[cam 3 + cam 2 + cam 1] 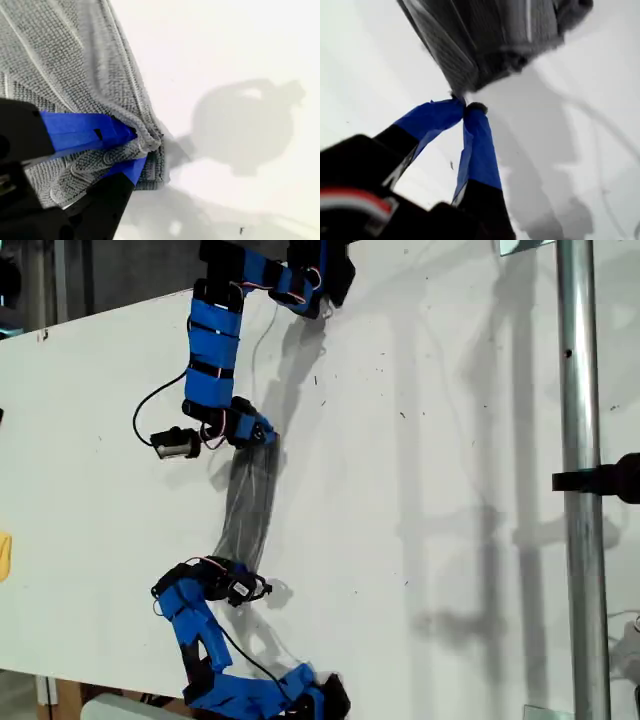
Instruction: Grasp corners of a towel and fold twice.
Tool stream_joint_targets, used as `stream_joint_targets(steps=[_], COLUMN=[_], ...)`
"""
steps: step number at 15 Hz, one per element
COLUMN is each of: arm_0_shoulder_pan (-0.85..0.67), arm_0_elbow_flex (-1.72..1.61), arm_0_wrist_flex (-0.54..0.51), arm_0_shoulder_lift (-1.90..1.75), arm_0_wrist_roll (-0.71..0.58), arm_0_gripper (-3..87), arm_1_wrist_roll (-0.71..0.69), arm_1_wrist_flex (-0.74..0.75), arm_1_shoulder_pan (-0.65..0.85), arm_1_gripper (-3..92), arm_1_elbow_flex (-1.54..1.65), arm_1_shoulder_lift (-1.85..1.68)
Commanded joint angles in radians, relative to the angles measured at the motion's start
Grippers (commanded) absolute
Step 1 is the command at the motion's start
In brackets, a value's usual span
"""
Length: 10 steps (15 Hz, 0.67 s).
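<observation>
Clearly the towel (pixel 245 515) is limp and light; our first end effector (pixel 465 107) and second end effector (pixel 142 145) both pinch its corners (pixel 150 140), clamped tight.

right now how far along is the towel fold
Done: both grippers have hold of the towel. My first gripper pinches a tip; my second gripper clamps a bunched edge. In hand: the exterior view shows the cloth strung as a narrow band between the two arms, apparently raised off the white table. Left: no flat, finished fold shows yet, so laying it down and folding remain.
</observation>
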State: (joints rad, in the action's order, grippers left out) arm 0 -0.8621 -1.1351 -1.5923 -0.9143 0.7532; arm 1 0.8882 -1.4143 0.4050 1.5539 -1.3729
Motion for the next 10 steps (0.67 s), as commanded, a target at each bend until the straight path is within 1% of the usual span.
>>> stream_joint_targets(steps=[1,2,3,5,8,10], arm_0_shoulder_pan=[-0.058,-0.057,-0.057,-0.061,0.014,0.057], arm_0_elbow_flex=[0.034,0.014,-0.017,-0.077,-0.126,-0.196], arm_0_wrist_flex=[-0.074,-0.087,-0.094,-0.094,-0.094,-0.094], arm_0_shoulder_lift=[-0.023,-0.064,-0.112,-0.242,-0.482,-0.699], arm_0_wrist_roll=[-0.009,-0.012,-0.011,-0.009,-0.043,-0.037], arm_0_gripper=[-2.1,6.5,17.3,18.3,29.3,32.7], arm_1_wrist_roll=[0.028,0.034,0.037,0.040,0.044,0.057], arm_1_wrist_flex=[-0.064,-0.083,-0.095,-0.104,-0.124,-0.127], arm_1_shoulder_pan=[0.025,0.034,0.044,0.066,0.075,0.078], arm_1_gripper=[10.6,13.7,15.7,17.0,17.7,18.6], arm_1_elbow_flex=[0.005,0.009,0.015,0.029,0.037,0.084], arm_1_shoulder_lift=[-0.061,-0.075,-0.092,-0.138,-0.190,-0.264])
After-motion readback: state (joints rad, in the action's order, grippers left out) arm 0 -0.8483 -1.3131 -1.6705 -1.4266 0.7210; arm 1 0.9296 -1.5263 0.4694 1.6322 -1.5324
